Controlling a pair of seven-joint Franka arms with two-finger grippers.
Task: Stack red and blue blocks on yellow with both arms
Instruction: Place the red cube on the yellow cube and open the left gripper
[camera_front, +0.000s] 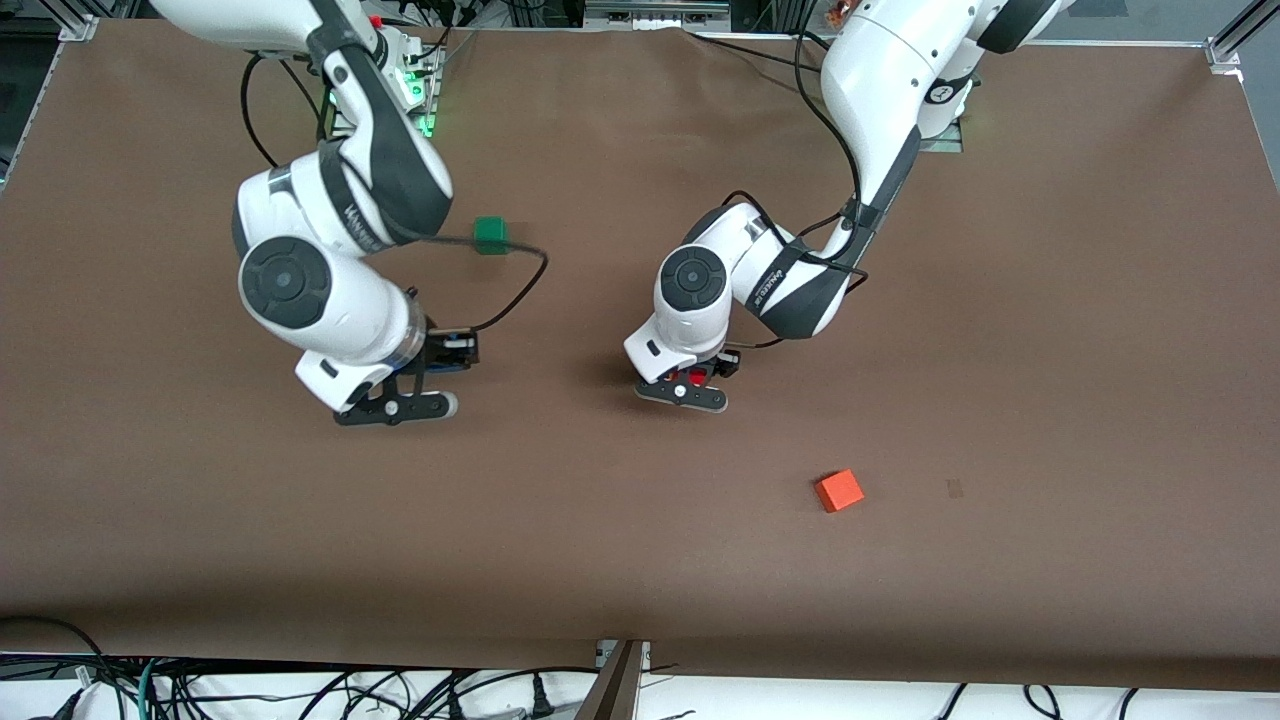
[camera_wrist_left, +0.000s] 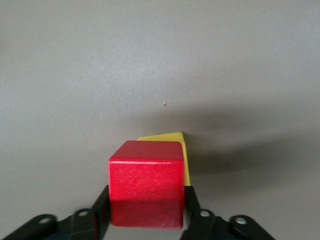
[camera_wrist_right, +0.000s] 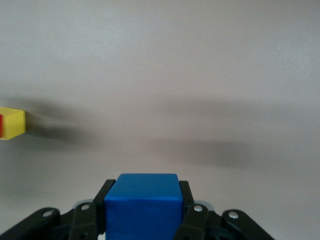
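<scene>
My left gripper (camera_front: 685, 388) is low over the middle of the table and opening around the red block (camera_wrist_left: 145, 185), its fingers (camera_wrist_left: 101, 207) beside two opposite sides. The yellow cube (camera_wrist_left: 167, 137) sits on the table right under the red block, with only one top edge and a side strip showing. It is hidden under the hand in the front view. My right gripper (camera_front: 400, 405) is toward the right arm's end of the table, shut on the blue block (camera_wrist_right: 142, 207) above bare table. The right wrist view also shows the yellow cube (camera_wrist_right: 14, 122) farther off.
A green cube (camera_front: 490, 234) lies near the right arm's elbow, farther from the front camera than both grippers. An orange cube (camera_front: 839, 490) lies nearer to the front camera, toward the left arm's end. Black cables hang along both arms.
</scene>
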